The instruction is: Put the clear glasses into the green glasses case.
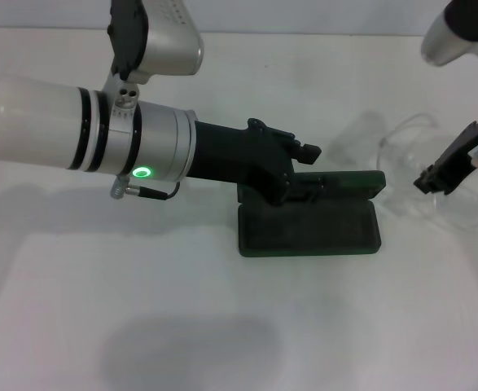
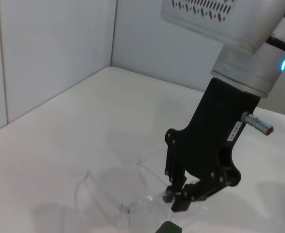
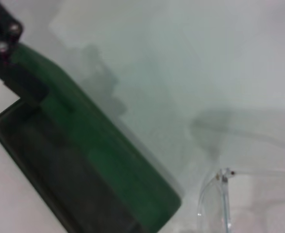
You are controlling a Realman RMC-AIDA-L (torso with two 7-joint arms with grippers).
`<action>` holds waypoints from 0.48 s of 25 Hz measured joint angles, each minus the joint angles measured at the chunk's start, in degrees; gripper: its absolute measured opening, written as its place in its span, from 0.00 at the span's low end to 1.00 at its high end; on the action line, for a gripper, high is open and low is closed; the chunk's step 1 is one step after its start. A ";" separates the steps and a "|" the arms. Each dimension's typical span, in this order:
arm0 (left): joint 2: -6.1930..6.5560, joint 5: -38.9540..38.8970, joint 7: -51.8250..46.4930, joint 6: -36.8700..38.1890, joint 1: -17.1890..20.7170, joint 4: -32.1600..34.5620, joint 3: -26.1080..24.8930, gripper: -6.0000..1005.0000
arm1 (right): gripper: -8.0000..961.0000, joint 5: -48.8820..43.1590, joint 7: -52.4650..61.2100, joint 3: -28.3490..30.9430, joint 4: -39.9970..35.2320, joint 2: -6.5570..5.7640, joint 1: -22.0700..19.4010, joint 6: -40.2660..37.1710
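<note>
The green glasses case (image 1: 308, 230) lies open in the middle of the white table, dark lining up and lid (image 1: 348, 183) raised behind. My left gripper (image 1: 294, 189) is at the lid's left end, part open. The right wrist view shows the case (image 3: 103, 145) with a left finger (image 3: 25, 83) on the lid. The clear glasses (image 1: 410, 159) sit just right of the case, faint against the table. My right gripper (image 1: 431, 181) is down at them, fingers pinched on the frame. The left wrist view shows that gripper (image 2: 175, 200) on the glasses (image 2: 118, 194).
The white table (image 1: 222, 326) stretches out in front of the case. White walls (image 2: 50, 48) meet at a corner behind the table. My left forearm (image 1: 76, 122) spans the left half of the table.
</note>
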 joint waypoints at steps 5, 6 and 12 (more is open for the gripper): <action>0.00 0.00 0.22 -0.03 0.07 -0.01 0.01 0.49 | 0.11 -0.18 -0.97 3.37 -1.92 -0.16 -1.09 -0.07; 0.00 0.00 0.32 -0.03 0.10 -0.03 0.01 0.49 | 0.11 -0.19 -1.14 3.83 -2.18 -0.23 -1.27 -0.02; -0.01 -0.04 0.60 -0.03 0.42 -0.06 -0.29 0.49 | 0.11 0.49 -3.03 7.17 -5.34 -0.18 -3.26 0.60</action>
